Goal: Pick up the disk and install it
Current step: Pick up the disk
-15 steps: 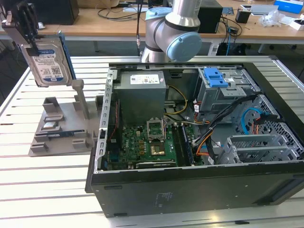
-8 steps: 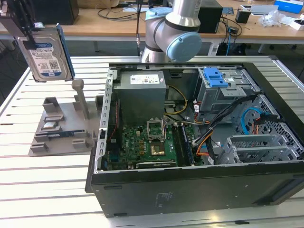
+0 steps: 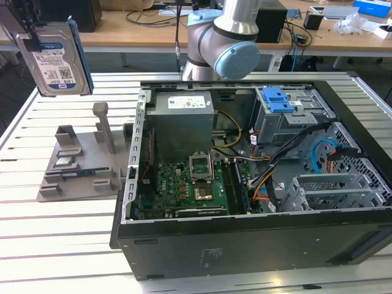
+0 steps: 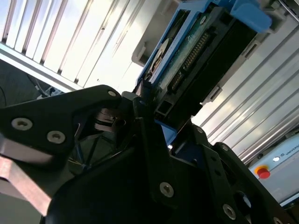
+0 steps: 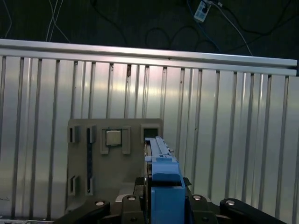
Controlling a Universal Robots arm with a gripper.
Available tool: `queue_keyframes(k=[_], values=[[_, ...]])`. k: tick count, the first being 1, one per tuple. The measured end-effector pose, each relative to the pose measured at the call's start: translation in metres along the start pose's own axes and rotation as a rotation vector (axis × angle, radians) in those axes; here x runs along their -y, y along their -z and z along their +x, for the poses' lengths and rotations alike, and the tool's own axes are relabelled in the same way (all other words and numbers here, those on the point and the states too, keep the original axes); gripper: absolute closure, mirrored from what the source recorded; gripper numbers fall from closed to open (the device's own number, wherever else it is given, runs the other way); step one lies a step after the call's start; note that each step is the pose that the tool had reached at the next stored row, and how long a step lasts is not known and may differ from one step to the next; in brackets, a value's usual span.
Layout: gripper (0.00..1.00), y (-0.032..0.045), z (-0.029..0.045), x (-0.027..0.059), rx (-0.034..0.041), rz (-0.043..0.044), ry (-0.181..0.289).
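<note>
End effector [image 4: 148, 100] is clamped on the disk [image 3: 55, 60] near one end, so you have it hanging on edge in the air, high at the exterior view's left and well clear of the slatted tabletop [image 3: 61, 236]. On that tabletop the open case [image 3: 245, 248] lies on its side towards the exterior view's right. Just beside it sits the grey fixture [image 3: 73, 177], under the disk. Inside the case, near the far wall, you can see the drive cage [image 3: 294, 119] with its blue latch [image 3: 278, 99]. Expect the disk to be dense and rigid for its size, with smooth metal faces that could slip and a bare circuit board [image 4: 184, 58] that dislikes knocks. The blue rail [image 5: 166, 179] along its edges looks the safer place to bear on.
</note>
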State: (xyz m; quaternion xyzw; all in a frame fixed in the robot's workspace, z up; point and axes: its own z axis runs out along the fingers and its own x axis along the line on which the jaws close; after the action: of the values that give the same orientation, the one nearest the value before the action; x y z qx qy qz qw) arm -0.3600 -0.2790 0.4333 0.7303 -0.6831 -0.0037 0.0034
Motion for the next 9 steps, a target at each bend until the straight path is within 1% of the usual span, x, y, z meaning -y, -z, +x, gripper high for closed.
queue_keyframes(k=[2, 3, 9], values=[[0.63, 0.0048, -0.0001, -0.0001, 0.0, -0.0001, 0.0], [0.63, 0.0087, -0.0001, -0.0001, 0.0, -0.0001, 0.0], [0.63, 0.0216, -0.0003, -0.0002, 0.0, -0.0001, 0.0]])
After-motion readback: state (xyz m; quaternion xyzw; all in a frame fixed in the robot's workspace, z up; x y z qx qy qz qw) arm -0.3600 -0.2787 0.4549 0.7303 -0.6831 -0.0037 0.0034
